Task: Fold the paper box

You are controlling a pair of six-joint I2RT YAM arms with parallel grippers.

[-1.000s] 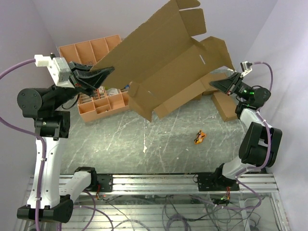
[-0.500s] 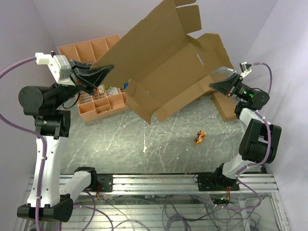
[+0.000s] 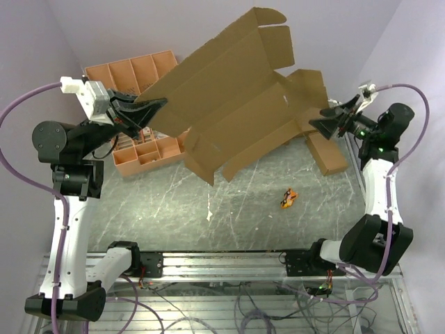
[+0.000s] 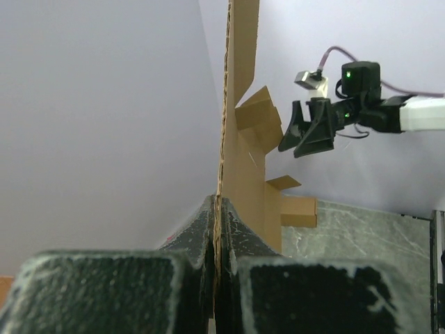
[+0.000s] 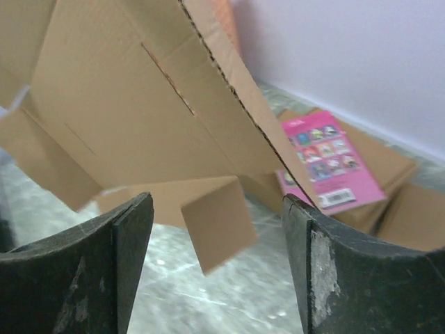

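Top external: box [image 3: 229,90] aloft at upper centre, unfolded | my left gripper [image 3: 161,104] clamped on its edge | my right gripper [image 3: 318,120] jaws apart, empty | every fold remains.

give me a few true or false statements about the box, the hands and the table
The left hand is shut on an edge of the paper box. True.
A small orange object lies on the table. True.
The paper box lies flat on the table. False: it is held up in the air.
The right hand clamps the box too. False: the right hand stands open.
The compartment tray sits by the right arm. False: it is by the left arm.
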